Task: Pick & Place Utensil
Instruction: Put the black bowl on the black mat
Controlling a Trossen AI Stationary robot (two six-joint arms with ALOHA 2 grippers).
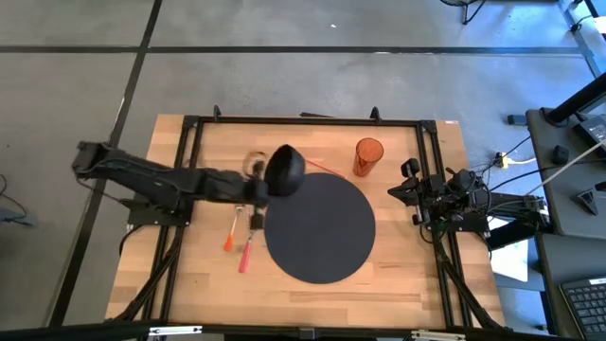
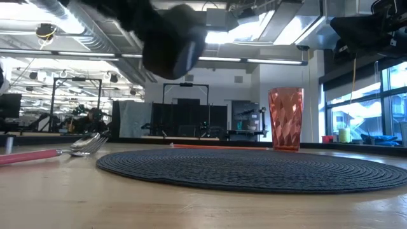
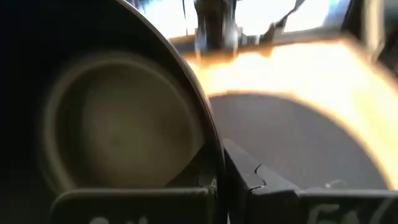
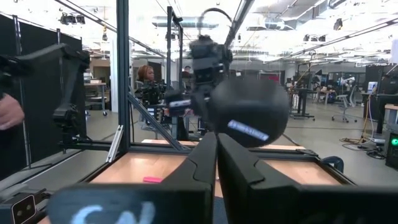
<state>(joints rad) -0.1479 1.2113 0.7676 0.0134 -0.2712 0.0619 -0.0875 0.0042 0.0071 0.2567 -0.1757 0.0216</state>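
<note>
Nearest the overhead camera: black bowl (image 1: 285,169), carried high in the left gripper (image 1: 258,182), hanging over the mat's left edge. Left wrist view shows the bowl's (image 3: 112,134) inside filling the frame with a finger (image 3: 261,183) clamped on its rim, so jaws are narrow and holding the bowl, not a utensil.

Left to right from there:
- Just behind and below the left gripper, on the bare wood: utensils. Orange-handled one (image 1: 231,237), a red/pink-handled one (image 1: 246,256). Low view shows a pink handle (image 2: 28,155) with spoon and fork heads (image 2: 86,144) lying flat, untouched.
- Directly under and ahead of the gripper: round dark placemat (image 1: 319,228), nothing on it yet.
- Beyond the gripper, past the mat's far-right rim: orange tumbler (image 1: 368,156), upright on the wood, with a thin orange stick (image 1: 327,170) just beside it, between cup and bowl.
- Far side from the left gripper: right gripper (image 1: 417,194) parked at the table's right edge, well apart from everything. Its wrist view shows the two fingers (image 4: 205,163) pressed together, empty.

Progress, my read: early. The bowl is airborne and looks headed for the mat; no utensil picked or placed. Left to do: set the bowl down, release, then grab the utensils beside the mat and place them.
</note>
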